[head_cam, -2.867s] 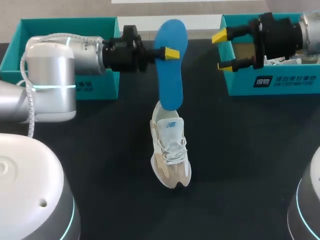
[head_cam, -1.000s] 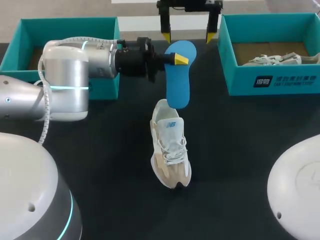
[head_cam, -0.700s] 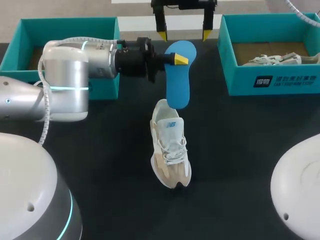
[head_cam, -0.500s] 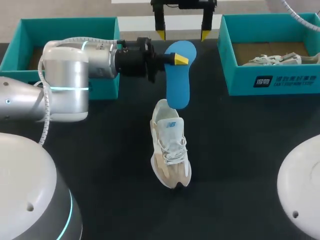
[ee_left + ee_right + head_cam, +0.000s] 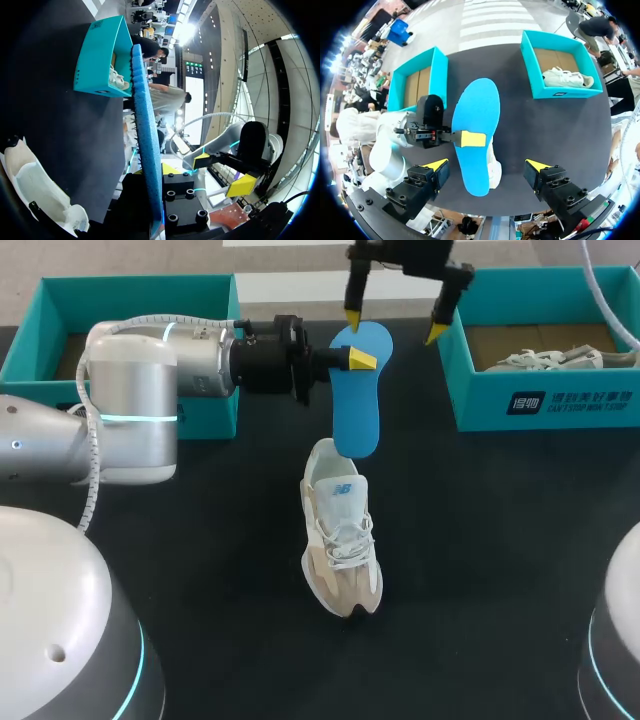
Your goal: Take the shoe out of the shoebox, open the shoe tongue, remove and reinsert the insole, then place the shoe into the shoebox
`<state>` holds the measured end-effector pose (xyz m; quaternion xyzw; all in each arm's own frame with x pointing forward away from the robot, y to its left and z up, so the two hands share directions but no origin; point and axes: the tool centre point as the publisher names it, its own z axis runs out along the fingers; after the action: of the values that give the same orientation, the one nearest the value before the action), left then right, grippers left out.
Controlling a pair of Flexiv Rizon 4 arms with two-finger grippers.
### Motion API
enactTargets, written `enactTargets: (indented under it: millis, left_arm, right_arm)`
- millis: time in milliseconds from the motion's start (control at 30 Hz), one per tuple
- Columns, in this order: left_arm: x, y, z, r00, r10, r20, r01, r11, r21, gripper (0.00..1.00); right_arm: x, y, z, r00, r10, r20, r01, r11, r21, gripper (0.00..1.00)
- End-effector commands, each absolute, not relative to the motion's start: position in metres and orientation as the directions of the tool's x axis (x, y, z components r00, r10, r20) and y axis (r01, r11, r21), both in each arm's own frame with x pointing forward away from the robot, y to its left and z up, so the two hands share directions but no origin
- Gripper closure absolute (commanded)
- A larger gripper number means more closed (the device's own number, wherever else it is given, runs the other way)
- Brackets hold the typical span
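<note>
My left gripper (image 5: 354, 358) is shut on the toe end of a blue insole (image 5: 356, 405), which hangs heel-down over the heel of a white and beige sneaker (image 5: 340, 540) lying mid-table. In the left wrist view the insole (image 5: 147, 135) shows edge-on between my fingers, with the sneaker (image 5: 35, 187) below it. My right gripper (image 5: 392, 327) hovers open above the insole's toe end without touching it. Seen from the right wrist, the insole (image 5: 475, 132) lies under the open right gripper (image 5: 485, 166) and covers most of the sneaker (image 5: 495, 167).
A teal shoebox (image 5: 600, 405) at the back right holds a second white shoe (image 5: 545, 360). Another teal box (image 5: 130, 285) stands at the back left, behind my left arm. The dark table (image 5: 480, 540) surrounds the sneaker.
My right gripper has come from the far edge toward the right and a little nearer, turning over the insole's top. The left gripper and insole have come down a little; the sneaker has not moved.
</note>
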<state>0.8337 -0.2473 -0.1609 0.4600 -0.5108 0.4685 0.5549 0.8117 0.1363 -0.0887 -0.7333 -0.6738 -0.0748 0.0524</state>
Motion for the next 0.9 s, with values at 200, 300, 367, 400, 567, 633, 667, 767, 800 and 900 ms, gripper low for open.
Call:
enactTargets:
  millis: [200, 300, 367, 400, 567, 633, 667, 767, 800, 900]
  left_arm:
    - [0.834, -0.247, -0.161, 0.039, 0.048, 0.998, -0.99, 0.139, 0.032, 1.0]
    - [0.834, -0.247, -0.161, 0.039, 0.048, 0.998, -0.99, 0.139, 0.032, 1.0]
    - [0.834, -0.247, -0.161, 0.039, 0.048, 0.998, -0.99, 0.139, 0.032, 1.0]
    - [0.834, -0.247, -0.161, 0.039, 0.048, 0.998, -0.99, 0.139, 0.032, 1.0]
    - [0.834, -0.247, -0.161, 0.039, 0.048, 0.998, -0.99, 0.139, 0.032, 1.0]
    - [0.834, -0.247, -0.161, 0.039, 0.048, 0.998, -0.99, 0.139, 0.032, 1.0]
    - [0.834, -0.247, -0.161, 0.039, 0.048, 0.998, -0.99, 0.139, 0.032, 1.0]
    - [0.834, -0.247, -0.161, 0.039, 0.048, 0.998, -0.99, 0.139, 0.032, 1.0]
    - [0.834, -0.247, -0.161, 0.039, 0.048, 0.998, -0.99, 0.139, 0.032, 1.0]
    - [0.834, -0.247, -0.161, 0.039, 0.048, 0.998, -0.99, 0.139, 0.032, 1.0]
  right_arm:
    - [0.807, 0.105, -0.121, 0.01, 0.593, 0.805, 0.999, -0.042, 0.018, 0.0]
    - [0.806, 0.1, -0.128, -0.014, 0.51, 0.86, 1.0, -0.011, 0.022, 0.0]
    - [0.806, 0.098, -0.131, -0.017, 0.478, 0.878, 1.0, -0.011, 0.025, 0.0]
    - [0.807, 0.096, -0.132, -0.027, 0.453, 0.891, 1.0, 0.001, 0.03, 0.0]
    - [0.81, 0.093, -0.14, -0.032, 0.361, 0.932, 0.999, 0.02, 0.026, 0.0]
    - [0.811, 0.092, -0.141, -0.04, 0.339, 0.94, 0.999, 0.023, 0.034, 0.0]
    - [0.811, 0.092, -0.142, -0.044, 0.325, 0.945, 0.999, 0.016, 0.041, 0.0]
    - [0.812, 0.091, -0.144, -0.053, 0.293, 0.955, 0.999, 0.015, 0.051, 0.0]
    - [0.812, 0.09, -0.146, -0.062, 0.272, 0.96, 0.998, 0.016, 0.06, 0.0]
    - [0.813, 0.089, -0.149, -0.06, 0.258, 0.964, 0.998, 0.017, 0.058, 0.0]
